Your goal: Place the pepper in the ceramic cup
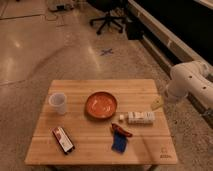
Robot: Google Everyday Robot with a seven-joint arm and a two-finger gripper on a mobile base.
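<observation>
The pepper (122, 130) is a slim red chili lying on the wooden table (75, 122), right of centre, against the top edge of a blue sponge (119, 142). The ceramic cup (58, 102) is pale and stands upright near the table's left edge. My gripper (158, 103) hangs at the end of the white arm (187, 82) over the table's right edge. It is up and to the right of the pepper, far from the cup, and touches neither.
An orange bowl (101, 105) sits mid-table between cup and pepper. A white oblong pack (138, 118) lies just above the pepper. A red-and-black packet (63, 139) lies front left. An office chair (107, 20) stands far behind on the floor.
</observation>
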